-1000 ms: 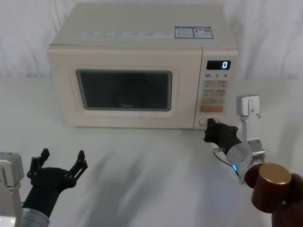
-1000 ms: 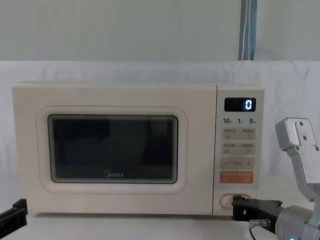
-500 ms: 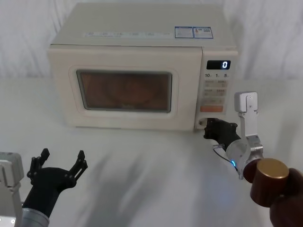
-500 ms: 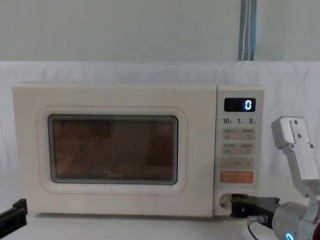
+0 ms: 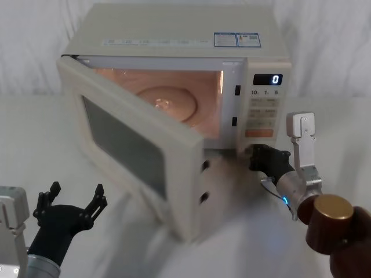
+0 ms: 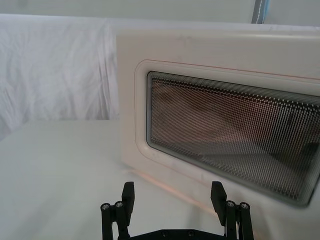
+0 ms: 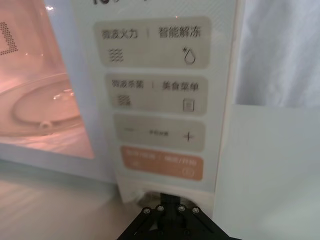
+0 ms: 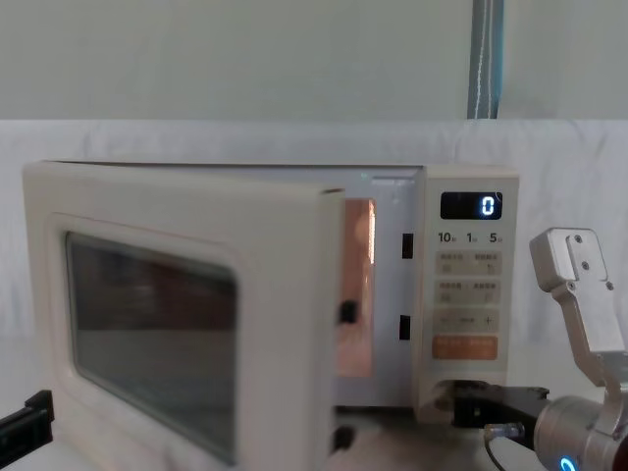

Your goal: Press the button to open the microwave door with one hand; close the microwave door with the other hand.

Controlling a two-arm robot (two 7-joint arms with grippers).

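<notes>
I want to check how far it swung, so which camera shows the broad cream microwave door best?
Head view: the broad cream microwave door stands ajar in front of the lit cavity. Chest view shows it from the front; left wrist, its window close.

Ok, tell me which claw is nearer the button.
Right. The right claw is at the button, at the foot of the control panel; the left claw sits open, low in front of the swung-out microwave door.

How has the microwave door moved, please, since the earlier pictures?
Yes: the microwave door has swung out toward the robot, away from the control panel.
</notes>
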